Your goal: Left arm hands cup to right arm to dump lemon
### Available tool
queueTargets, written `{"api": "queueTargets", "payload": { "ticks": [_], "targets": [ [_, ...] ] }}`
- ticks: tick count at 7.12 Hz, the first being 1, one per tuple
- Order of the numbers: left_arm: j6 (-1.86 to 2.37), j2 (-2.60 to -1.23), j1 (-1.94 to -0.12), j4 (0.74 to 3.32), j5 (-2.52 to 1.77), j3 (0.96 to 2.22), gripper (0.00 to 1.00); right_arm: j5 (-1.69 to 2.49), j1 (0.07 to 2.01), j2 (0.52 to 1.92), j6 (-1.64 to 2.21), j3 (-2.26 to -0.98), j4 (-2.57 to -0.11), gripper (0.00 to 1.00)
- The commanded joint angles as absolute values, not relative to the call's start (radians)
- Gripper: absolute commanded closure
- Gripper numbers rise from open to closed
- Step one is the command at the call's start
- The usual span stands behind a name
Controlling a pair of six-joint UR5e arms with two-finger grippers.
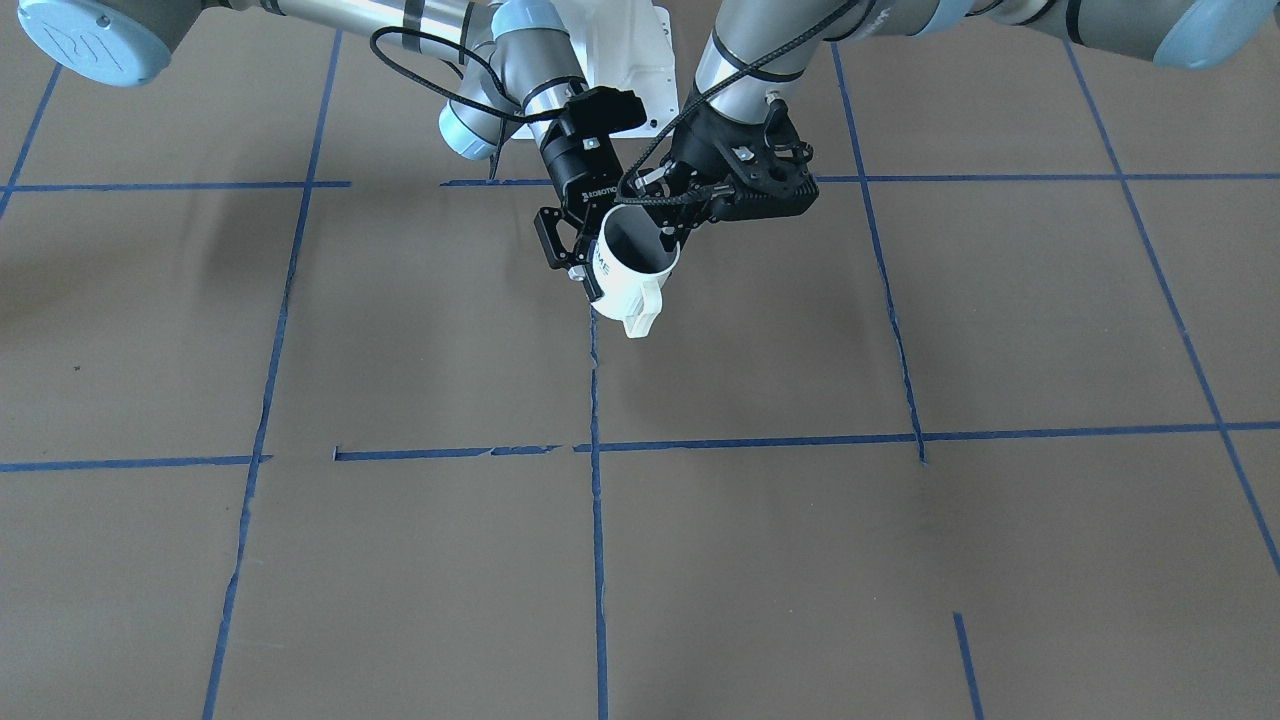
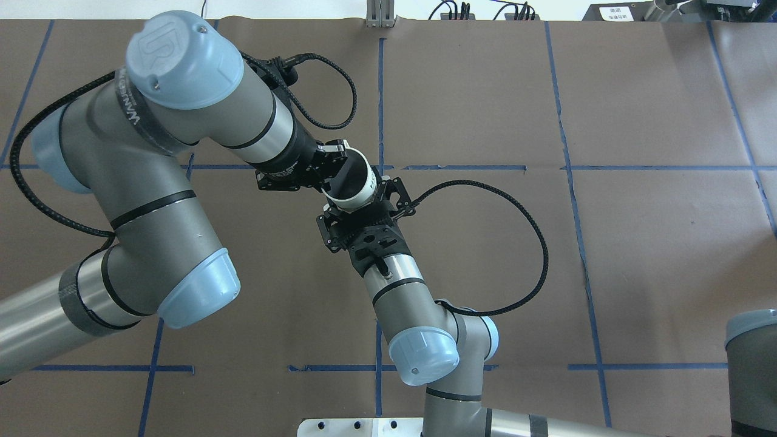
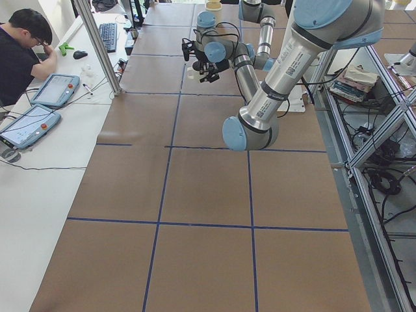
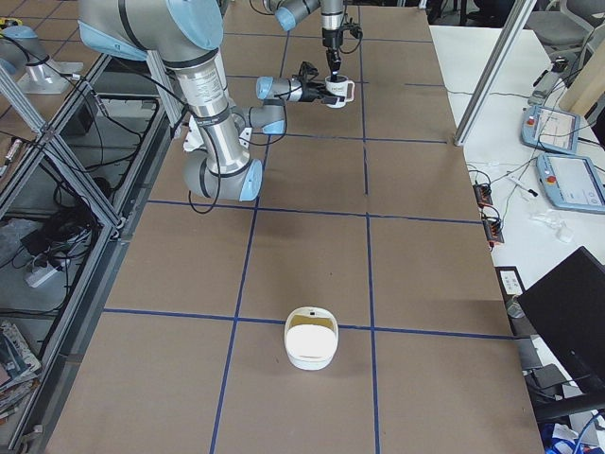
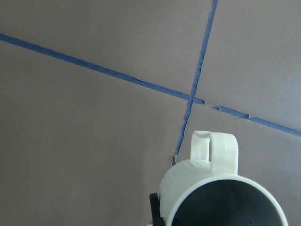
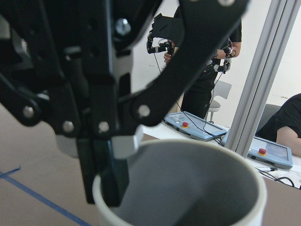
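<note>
**Handover — grip before release**

The white smooth cup with grey inside (image 1: pixel 628 288) hangs above the brown counter (image 1: pixel 800 350), midway along its robot-side edge. The black open-frame left gripper (image 1: pixel 667 230) clenches its jaws on the rim. The ROBOTIQ right gripper (image 2: pixel 358 203) has jaws straddling the body — clamped or not, I cannot tell. Best squeeze firmly, cup upright, before the left lets go.

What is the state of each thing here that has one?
White smooth mug: held above the table, opening upward.
Left black open-frame gripper: shut on the mug's rim, one finger inside.
Right black ROBOTIQ gripper: fingers beside the mug's body; grip unclear.
White rounded tub: upright on table, uncovered.
</note>
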State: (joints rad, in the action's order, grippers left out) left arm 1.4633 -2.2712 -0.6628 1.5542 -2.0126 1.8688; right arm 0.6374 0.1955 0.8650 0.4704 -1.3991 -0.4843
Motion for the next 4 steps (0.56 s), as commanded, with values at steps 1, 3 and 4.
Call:
{"api": "queueTargets", "payload": {
  "ticks": [1, 3, 4],
  "targets": [
    [1.46, -2.267, -0.666, 1.572, -2.01, 1.853, 1.0, 0.638, 0.196, 0.867, 0.471, -1.399, -0.485, 0.0],
    [1.459, -2.266, -0.683, 1.572, -2.008, 1.832, 1.0, 0.64, 0.196, 0.868, 0.471, -1.399, -0.482, 0.0],
    [1.45, -2.266, -0.69, 1.574, -2.008, 1.816, 1.0, 0.64, 0.196, 0.868, 0.471, -1.399, -0.482, 0.0]
  ]
}}
